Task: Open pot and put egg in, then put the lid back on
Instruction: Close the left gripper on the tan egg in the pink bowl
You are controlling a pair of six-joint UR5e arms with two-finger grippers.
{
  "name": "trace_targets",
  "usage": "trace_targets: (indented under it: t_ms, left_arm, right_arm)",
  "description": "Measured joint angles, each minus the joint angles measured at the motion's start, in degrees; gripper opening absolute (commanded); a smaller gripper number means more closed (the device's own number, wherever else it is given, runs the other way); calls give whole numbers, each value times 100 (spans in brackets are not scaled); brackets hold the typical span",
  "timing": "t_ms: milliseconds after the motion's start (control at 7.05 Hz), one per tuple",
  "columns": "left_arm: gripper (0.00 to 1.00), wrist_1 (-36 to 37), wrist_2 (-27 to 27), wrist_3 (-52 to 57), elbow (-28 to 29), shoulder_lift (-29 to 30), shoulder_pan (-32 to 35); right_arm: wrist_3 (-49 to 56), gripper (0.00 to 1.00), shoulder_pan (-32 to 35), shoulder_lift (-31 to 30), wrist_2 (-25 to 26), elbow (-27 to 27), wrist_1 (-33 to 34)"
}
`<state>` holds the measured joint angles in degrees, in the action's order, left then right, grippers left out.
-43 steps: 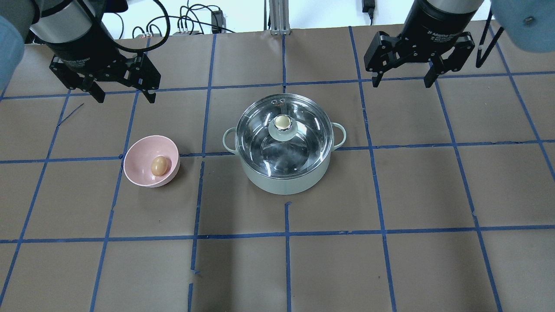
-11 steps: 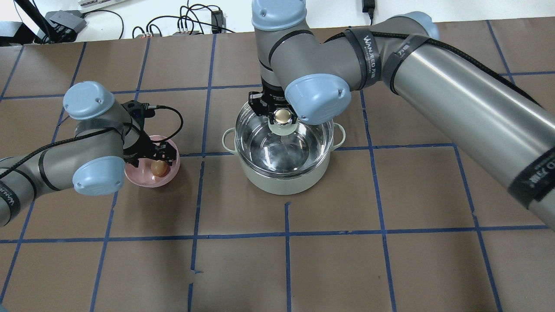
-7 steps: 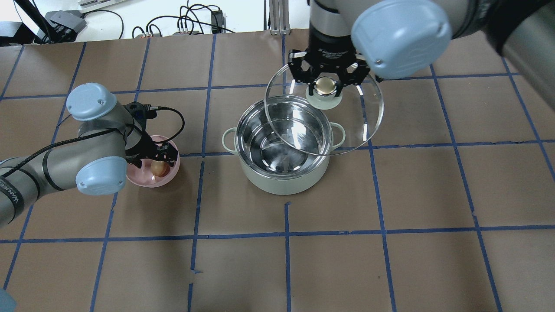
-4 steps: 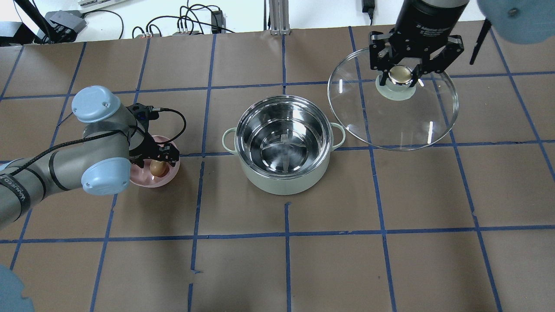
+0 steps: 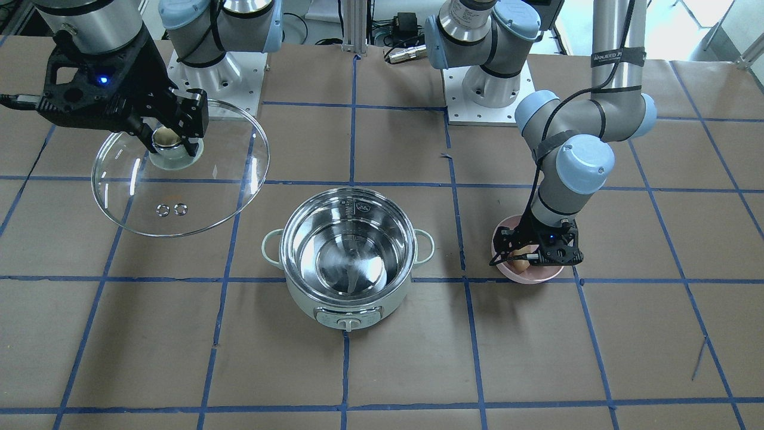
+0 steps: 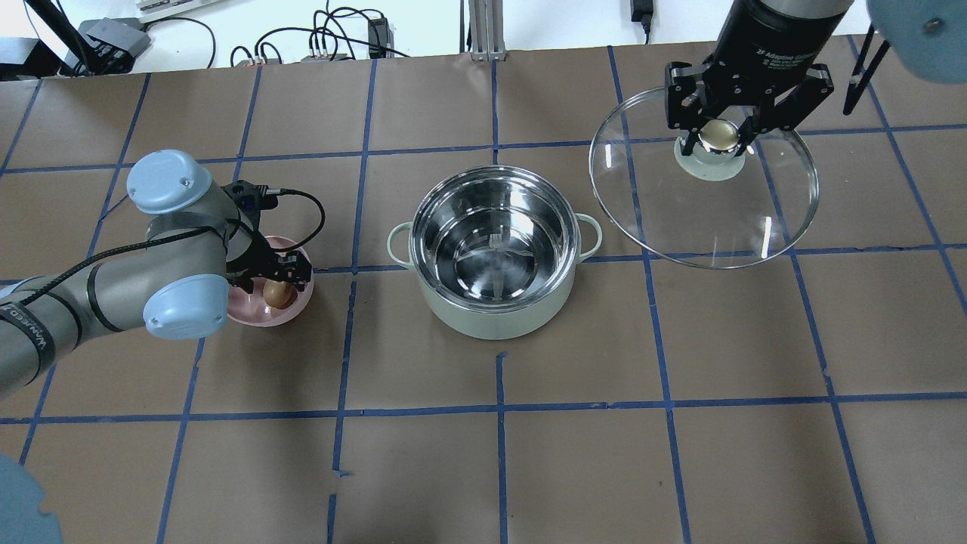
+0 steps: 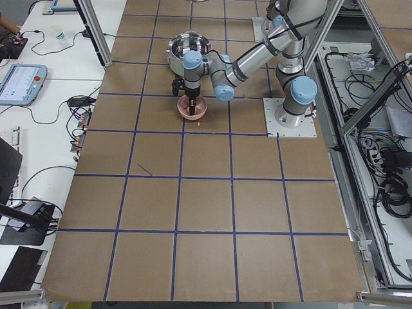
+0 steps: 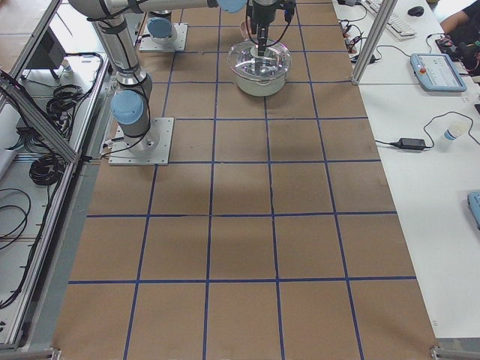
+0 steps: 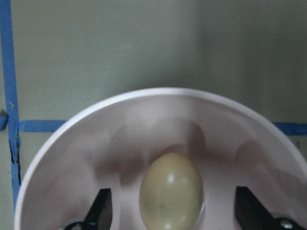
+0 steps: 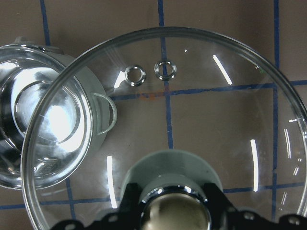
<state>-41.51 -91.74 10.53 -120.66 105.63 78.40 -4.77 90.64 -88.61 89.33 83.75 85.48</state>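
The mint-green pot (image 6: 495,321) stands open at the table's middle, its steel inside empty; it also shows in the front view (image 5: 349,310). My right gripper (image 6: 719,136) is shut on the knob of the glass lid (image 6: 702,215) and holds it in the air to the pot's right; the lid also shows in the front view (image 5: 179,203) and the right wrist view (image 10: 216,120). The brown egg (image 6: 278,293) lies in the pink bowl (image 6: 261,319). My left gripper (image 9: 175,215) is open inside the bowl, one finger on each side of the egg (image 9: 171,191), not touching it.
The table is brown paper with a grid of blue tape lines (image 6: 498,412). Cables and a metal post (image 6: 483,30) lie beyond the far edge. The arm bases (image 5: 489,89) stand at the robot's side of the table.
My right gripper closed on the knob, lifted the lid off the pot and carried it right. My left gripper came down into the bowl around the egg and has stayed there.
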Motion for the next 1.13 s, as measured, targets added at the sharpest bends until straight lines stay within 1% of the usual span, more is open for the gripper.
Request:
trace_targets:
  t_ms: [142, 284, 425, 567, 709, 1134]
  left_arm:
    - [60, -4, -1, -6, -3, 1, 0]
    - [41, -5, -2, -14, -6, 3, 0]
    - [29, -8, 0, -22, -13, 7, 0]
    - [23, -10, 4, -33, -22, 8, 0]
    - [21, -17, 6, -41, -25, 7, 0]
    - [21, -45, 3, -40, 41, -17, 5]
  right_arm:
    - [-22, 1, -2, -43, -5, 19, -16]
    - [-35, 1, -2, -72, -13, 42, -25]
    - [-39, 2, -2, -86, -6, 54, -29]
    - [-40, 2, -2, -91, -7, 58, -30]
    - [-38, 3, -2, -92, -16, 61, -31]
    - [-36, 4, -2, -87, -35, 83, -27]
